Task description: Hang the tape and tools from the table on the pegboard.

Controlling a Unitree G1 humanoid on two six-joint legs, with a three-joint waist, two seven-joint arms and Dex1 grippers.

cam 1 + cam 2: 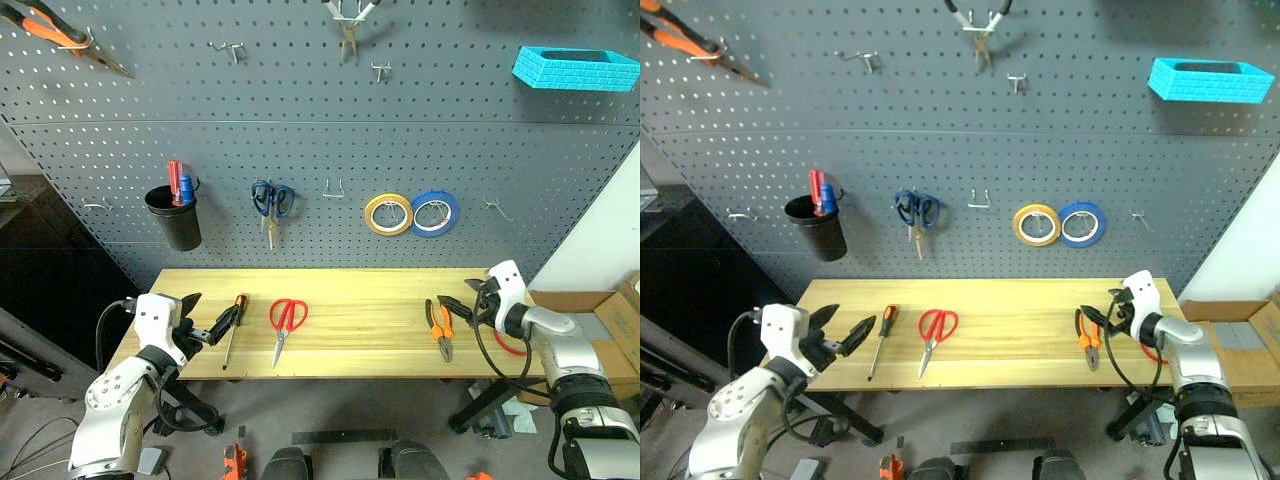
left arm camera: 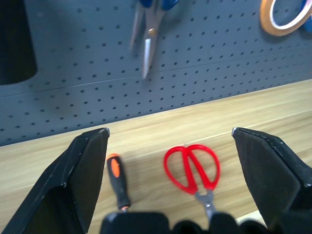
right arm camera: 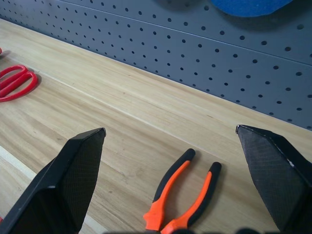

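While both grippers hang wide open and empty, nothing from the table point(image 1: 350, 300) has yet gone up on the pegboard point(image 1: 300, 150).

Judged from this, the pick-up step is only beginning: the left gripper point(image 1: 205, 318) sits just beside the screwdriver point(image 1: 233, 330) and near the red-handled scissors point(image 1: 285, 322), and the right gripper point(image 1: 462, 300) beside the pliers point(image 1: 440, 328), with the red tape point(image 1: 510, 345) partly hidden behind its arm. Next, 1 gripper must lower and close on a handle.
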